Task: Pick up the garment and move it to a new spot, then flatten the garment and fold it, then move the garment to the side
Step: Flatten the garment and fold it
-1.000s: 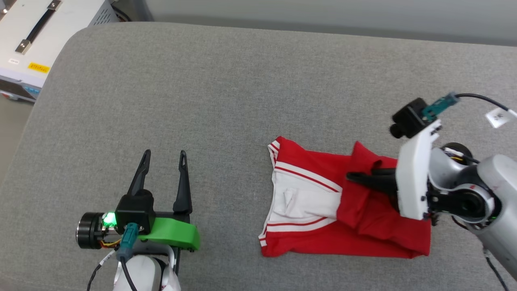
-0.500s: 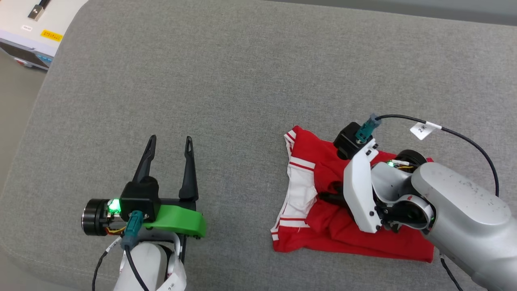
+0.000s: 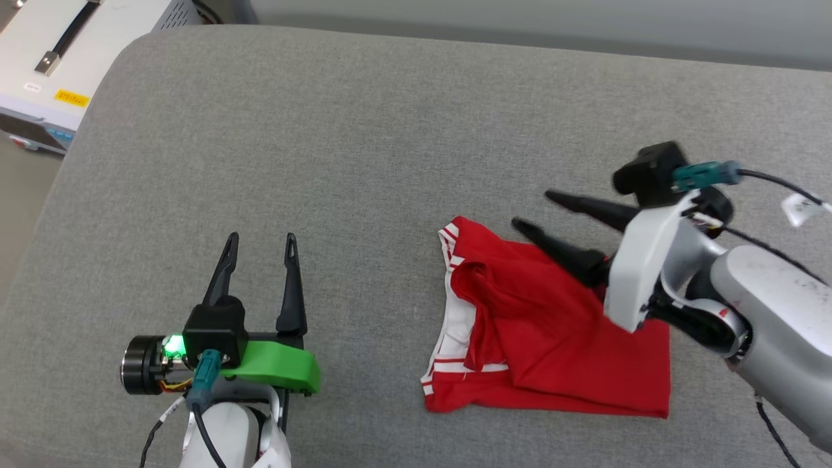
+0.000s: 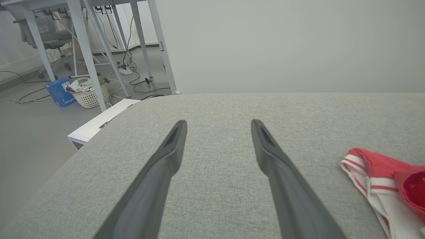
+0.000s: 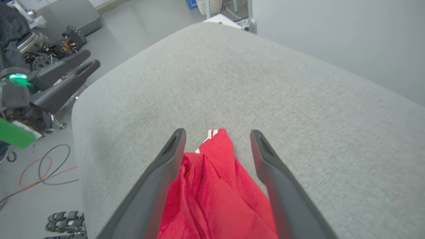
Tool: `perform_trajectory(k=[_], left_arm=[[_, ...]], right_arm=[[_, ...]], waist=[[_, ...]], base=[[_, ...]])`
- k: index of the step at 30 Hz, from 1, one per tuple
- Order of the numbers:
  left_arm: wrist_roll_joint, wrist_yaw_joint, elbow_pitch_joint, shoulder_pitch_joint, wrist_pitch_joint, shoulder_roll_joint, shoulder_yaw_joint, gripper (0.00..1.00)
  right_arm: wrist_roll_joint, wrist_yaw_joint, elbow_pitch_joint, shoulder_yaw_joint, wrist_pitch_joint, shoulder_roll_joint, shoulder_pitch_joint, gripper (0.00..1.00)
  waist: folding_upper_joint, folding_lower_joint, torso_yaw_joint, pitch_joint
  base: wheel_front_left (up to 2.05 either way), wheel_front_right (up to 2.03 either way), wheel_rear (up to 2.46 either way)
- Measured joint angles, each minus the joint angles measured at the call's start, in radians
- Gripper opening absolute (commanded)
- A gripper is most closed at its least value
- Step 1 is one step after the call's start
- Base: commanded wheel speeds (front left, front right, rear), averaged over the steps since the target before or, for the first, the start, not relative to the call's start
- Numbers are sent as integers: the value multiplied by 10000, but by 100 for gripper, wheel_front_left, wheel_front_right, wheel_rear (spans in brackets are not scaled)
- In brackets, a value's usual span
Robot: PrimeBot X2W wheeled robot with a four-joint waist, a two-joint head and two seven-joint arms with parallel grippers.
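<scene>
Folded, bunched red T-shirt [image 3: 552,338] lies on grey padded surface [image 3: 364,149], right of centre, with white striped sleeve edge at its left side. Over its far edge: right gripper [image 3: 533,209], fingers spread wide, empty. Well apart to its left: left gripper [image 3: 262,238], fingers wide, empty.

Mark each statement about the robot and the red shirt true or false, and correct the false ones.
1. The right gripper is open and grips nothing. True.
2. The garment hangs in the air. False: it lies bunched on the grey cushion.
3. The left gripper is shut on a sleeve. False: it is open, apart from the garment.
4. A white striped sleeve shows at the garment's left edge in the head view. True.
</scene>
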Motion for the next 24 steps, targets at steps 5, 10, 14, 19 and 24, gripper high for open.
perform_trajectory(k=[5, 10, 14, 19, 24], left_arm=[[36, -10, -82, 274, 2, 50, 148, 100], [71, -12, -174, 567, 0, 117, 270, 100], [71, -23, -184, 762, 0, 163, 332, 100], [73, -71, -222, 981, 0, 182, 326, 100], [73, -96, -257, 1161, 0, 186, 330, 100]], right_arm=[[-1373, -2, 554, -1471, -2531, -174, 553, 100], [-2840, -2, 1244, -3346, -4071, 307, 1608, 100], [-4109, -2, 1214, -4780, -4376, 924, 2546, 100], [-5244, -2, 648, -6364, -4401, 1789, 3958, 100], [-6044, -2, -196, -7430, -4401, 2644, 5346, 100]], waist=[[0, 0, -361, -353], [0, 0, -783, -691], [0, 0, -1086, -964], [0, 0, -1367, -1286], [0, 0, -1551, -1536]], base=[[0, 0, 0], [0, 0, 0], [0, 0, 0], [0, 0, 0], [0, 0, 0]])
